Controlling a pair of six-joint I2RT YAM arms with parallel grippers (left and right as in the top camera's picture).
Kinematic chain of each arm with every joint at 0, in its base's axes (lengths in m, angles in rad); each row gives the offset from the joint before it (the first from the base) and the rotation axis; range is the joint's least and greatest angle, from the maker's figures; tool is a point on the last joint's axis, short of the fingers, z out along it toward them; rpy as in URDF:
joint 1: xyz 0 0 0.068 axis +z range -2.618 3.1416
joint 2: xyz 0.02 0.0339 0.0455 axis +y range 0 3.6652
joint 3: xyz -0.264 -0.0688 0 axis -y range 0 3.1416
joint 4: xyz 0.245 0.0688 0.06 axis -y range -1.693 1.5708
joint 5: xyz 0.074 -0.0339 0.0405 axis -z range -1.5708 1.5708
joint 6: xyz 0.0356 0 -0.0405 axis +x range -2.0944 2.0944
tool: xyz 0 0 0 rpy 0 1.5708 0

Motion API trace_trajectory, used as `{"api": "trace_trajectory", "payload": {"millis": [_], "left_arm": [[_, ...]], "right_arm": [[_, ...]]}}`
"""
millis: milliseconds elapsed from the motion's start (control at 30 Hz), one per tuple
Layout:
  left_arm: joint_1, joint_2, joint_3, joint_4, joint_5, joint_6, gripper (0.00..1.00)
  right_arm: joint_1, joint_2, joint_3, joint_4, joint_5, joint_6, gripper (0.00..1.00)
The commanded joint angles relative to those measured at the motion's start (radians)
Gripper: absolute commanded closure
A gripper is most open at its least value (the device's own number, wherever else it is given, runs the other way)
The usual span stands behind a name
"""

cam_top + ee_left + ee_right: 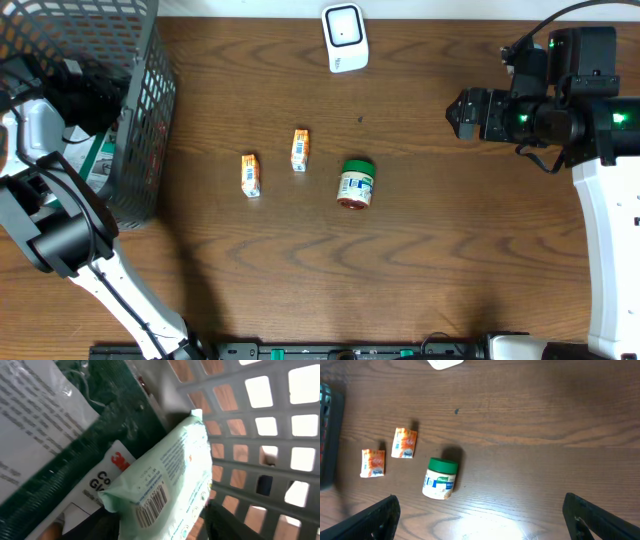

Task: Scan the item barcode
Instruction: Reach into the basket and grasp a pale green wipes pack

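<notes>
A pale green soft pack (170,465) lies in the dark mesh basket (140,100), its barcode (151,506) facing the left wrist camera. My left gripper (162,527) reaches down into the basket, and its two dark fingers close in on the pack's sides, not yet shut on it. In the overhead view the left gripper (88,98) is partly hidden by the basket wall. The white scanner (345,37) stands at the table's far edge. My right gripper (480,520) hovers wide open above bare wood at the right (462,113), holding nothing.
Two small orange boxes (250,175) (300,150) and a green-lidded jar (355,184) lie on the table's middle. A dark green package with a white label (100,425) fills the basket under the pack. The basket's grid wall (260,435) is close on the right.
</notes>
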Motion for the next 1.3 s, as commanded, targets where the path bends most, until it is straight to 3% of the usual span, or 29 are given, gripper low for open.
{"api": "trace_trajectory", "payload": {"millis": [0,100,267,400,800,933,1000,1033,1267], "left_arm": [[-0.006,0.019,-0.006,0.018,0.080,0.009,0.45],[-0.006,0.019,-0.006,0.044,0.132,0.009,0.58],[-0.006,0.019,-0.006,0.077,0.209,0.008,0.61],[-0.006,0.019,-0.006,0.069,0.195,0.009,0.48],[-0.051,0.019,-0.049,0.066,0.030,0.031,0.49],[-0.056,0.019,-0.049,0.085,0.041,0.025,0.60],[-0.050,0.018,-0.048,0.084,0.048,0.019,0.85],[-0.045,0.014,-0.048,0.084,0.062,0.014,0.92],[0.010,-0.107,-0.047,0.085,0.067,-0.014,0.93]], "right_arm": [[0.001,0.005,0.018,0.000,-0.008,-0.014,0.01],[0.001,0.005,0.018,0.000,-0.008,-0.014,0.01],[0.001,0.005,0.018,0.000,-0.008,-0.014,0.01],[0.001,0.005,0.018,0.000,-0.008,-0.014,0.01],[0.001,0.005,0.018,0.000,-0.008,-0.014,0.01],[0.001,0.005,0.018,0.000,-0.008,-0.014,0.01],[0.001,0.005,0.018,0.000,-0.008,-0.015,0.01],[0.001,0.005,0.018,0.000,-0.008,-0.014,0.01],[0.001,0.005,0.018,0.000,-0.008,-0.015,0.01]]}}
